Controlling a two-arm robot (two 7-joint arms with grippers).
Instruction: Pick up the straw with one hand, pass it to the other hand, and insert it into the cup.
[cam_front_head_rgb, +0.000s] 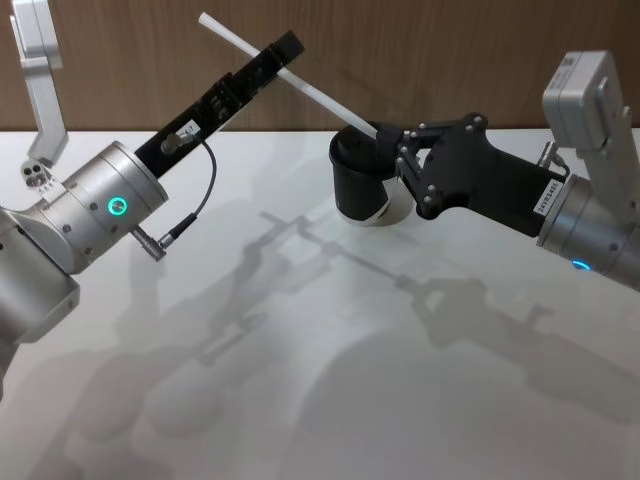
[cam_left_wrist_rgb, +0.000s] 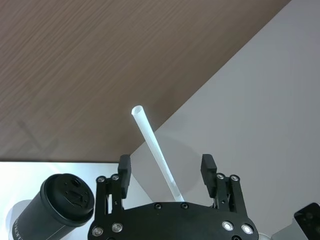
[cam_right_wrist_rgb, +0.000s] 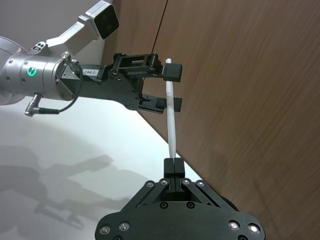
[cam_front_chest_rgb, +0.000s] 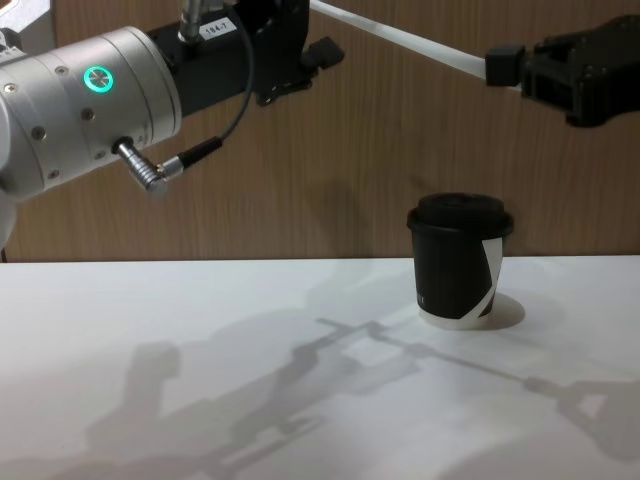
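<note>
The white straw (cam_front_head_rgb: 300, 78) hangs slanted in the air above the table. My right gripper (cam_front_head_rgb: 392, 137), all black, is shut on its lower end, just above the lid of the black cup (cam_front_head_rgb: 358, 185). My left gripper (cam_front_head_rgb: 283, 57), on the silver housing with the green ring, is open, and the straw's upper part passes between its fingers (cam_left_wrist_rgb: 124, 170). In the left wrist view the straw (cam_left_wrist_rgb: 155, 150) runs through the gap without being pinched. The right wrist view shows the straw (cam_right_wrist_rgb: 172, 120) rising from my right gripper (cam_right_wrist_rgb: 172, 166) to my left gripper (cam_right_wrist_rgb: 173, 88). The cup (cam_front_chest_rgb: 459, 262) stands upright.
The white table (cam_front_head_rgb: 300, 380) stretches toward me in front of the cup. A wooden wall (cam_front_chest_rgb: 380, 150) stands close behind the cup. A black cable with a metal plug (cam_front_head_rgb: 165, 232) hangs from the left arm's housing.
</note>
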